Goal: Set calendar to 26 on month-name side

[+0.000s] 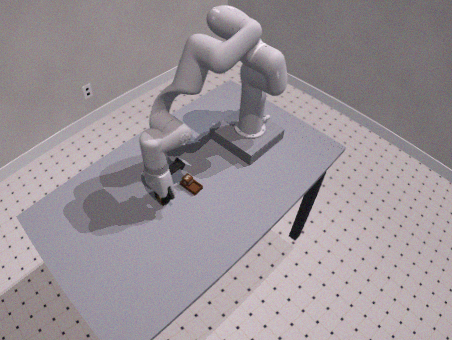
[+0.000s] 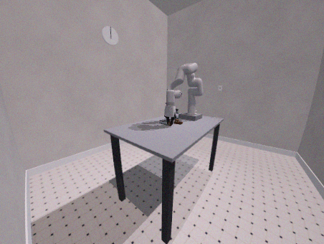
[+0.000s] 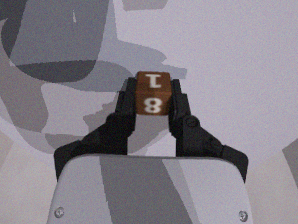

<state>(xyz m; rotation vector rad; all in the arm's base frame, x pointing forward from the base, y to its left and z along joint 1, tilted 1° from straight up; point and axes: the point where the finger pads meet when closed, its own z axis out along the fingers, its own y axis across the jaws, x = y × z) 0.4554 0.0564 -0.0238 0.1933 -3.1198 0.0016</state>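
Note:
My gripper [image 1: 164,197] [image 2: 170,123] [image 3: 153,90] is shut on a brown wooden cube [image 3: 153,94]. In the wrist view one face shows a white 1 and the face nearer the gripper body a white 8, with the 1 upside down. I cannot tell how high the cube is above the table. The brown tray [image 1: 196,188] [image 2: 179,123] lies on the table, to the right of the gripper in the top view. The other cube [image 1: 187,178] is at the tray's far left end; its digits are too small to read. The month's name is not readable.
The grey table top [image 1: 200,240] [image 2: 150,138] carries the robot's grey base block [image 1: 252,145] [image 2: 191,117] behind the tray. A small dark item shows between the arm and the tray in the top view; I cannot tell what it is. The arm's shadow covers the table's left side.

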